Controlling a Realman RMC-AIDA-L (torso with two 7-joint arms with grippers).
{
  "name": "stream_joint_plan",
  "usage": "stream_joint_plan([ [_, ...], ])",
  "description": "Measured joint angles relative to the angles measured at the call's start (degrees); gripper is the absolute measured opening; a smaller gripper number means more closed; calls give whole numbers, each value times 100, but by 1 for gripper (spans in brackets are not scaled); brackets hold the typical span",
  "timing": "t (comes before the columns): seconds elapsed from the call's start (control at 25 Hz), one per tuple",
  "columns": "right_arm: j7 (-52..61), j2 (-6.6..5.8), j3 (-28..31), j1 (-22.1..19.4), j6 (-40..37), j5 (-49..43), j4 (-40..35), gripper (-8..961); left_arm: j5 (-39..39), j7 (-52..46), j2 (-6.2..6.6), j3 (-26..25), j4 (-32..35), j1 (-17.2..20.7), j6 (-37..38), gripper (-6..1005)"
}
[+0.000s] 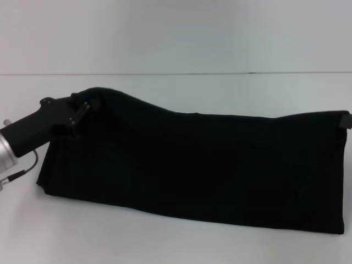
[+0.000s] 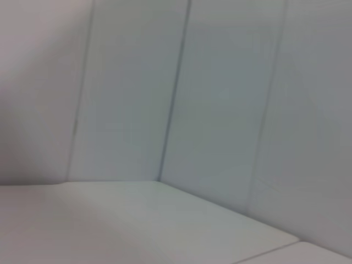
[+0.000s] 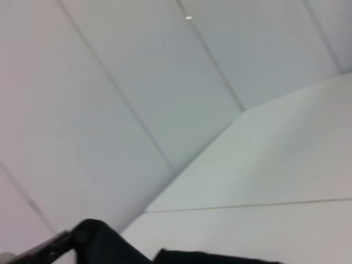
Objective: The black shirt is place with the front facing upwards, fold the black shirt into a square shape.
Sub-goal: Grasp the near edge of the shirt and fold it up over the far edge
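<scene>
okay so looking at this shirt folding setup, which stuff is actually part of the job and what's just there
Part of the job:
- black shirt, lifted off the table
- left gripper, at its upper left corner
- right gripper, at its upper right corner

Just there:
- white table
- white wall panels

A plain white table (image 1: 165,242) lies under the black shirt (image 1: 209,165), which both grippers hold up as a long folded band, its lower edge resting on the surface.

You see the black shirt (image 1: 209,165) as plain, unpatterned black over the white desk (image 1: 165,242); left tool (image 1: 82,113) black.
</scene>
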Motion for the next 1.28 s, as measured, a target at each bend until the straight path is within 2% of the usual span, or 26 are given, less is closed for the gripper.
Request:
stream_joint_plan([
  [0.24, -226, 180, 2, 188, 783, 15, 7, 10, -210, 256, -157, 39, -42, -189, -796, 34],
  [0.36, -380, 308, 2, 273, 1239, 55, 11, 10, -276, 410, -214, 52, -68, -266, -1219, 37],
  [0.72, -868, 665, -93, 579, 2540, 38, 134, 10, -280, 959, -293, 143, -350, -535, -2387, 46],
  [0.96, -934, 916, -421, 656, 3411, 33, 146, 11, -294, 1144, -325, 402, -501, -613, -3041, 51],
  [1.04, -923, 974, -493, 673, 3657, 33, 145, 25, -294, 1135, -331, 417, -508, -631, -3187, 53],
  [1.28, -868, 1045, -531, 614, 3915, 71, 148, 67, -294, 965, -334, 405, -495, -625, -3391, 58],
])
